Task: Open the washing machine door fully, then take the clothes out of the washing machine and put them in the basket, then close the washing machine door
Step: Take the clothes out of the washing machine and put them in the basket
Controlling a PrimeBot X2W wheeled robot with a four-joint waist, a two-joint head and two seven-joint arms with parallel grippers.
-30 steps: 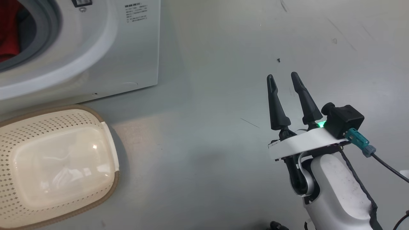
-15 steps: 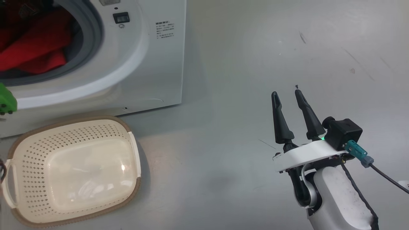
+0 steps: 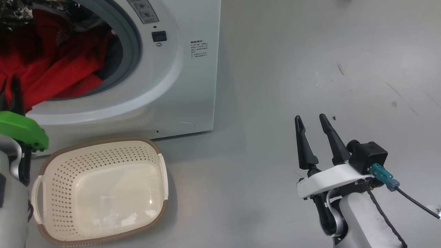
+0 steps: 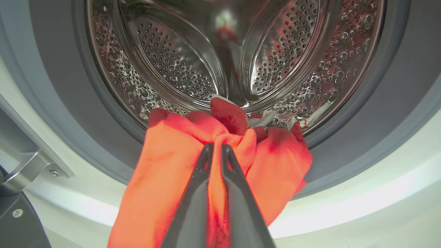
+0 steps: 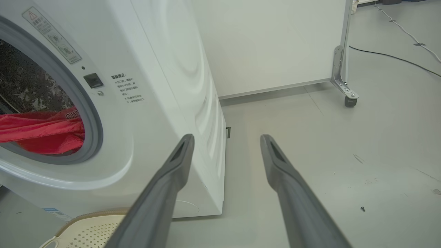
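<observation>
CLOTHES AT THE DRUM MOUTH: The robot's left gripper point(image 4: 217, 148), its two dark fingers clenched on a fold of the bright red sports clothes point(image 4: 162, 172), works at the opening of the big white front-loading washing machine point(image 3: 193, 86). The gripped cloth runs lengthwise from the perforated steel drum point(image 4: 172, 62) out over the grey rubber gasket point(image 4: 58, 89) toward the wrist. It spills to 6 o'clock in the left wrist view, with more red-and-white fabric bunched beyond the fingertips. In the head view the small cream perforated basket point(image 3: 103, 151) with a brown woven-look rim stands on the grey floor point(image 3: 275, 86) just in front of the machine. It sits at about 5 o'clock from the left gripper with nothing in it, so the carry looks short: out, then down. The right gripper point(image 3: 310, 117), jaws spread wide and holding nothing, hangs well apart at 3 o'clock of the basket, leaving the left arm plainly the nearer.
</observation>
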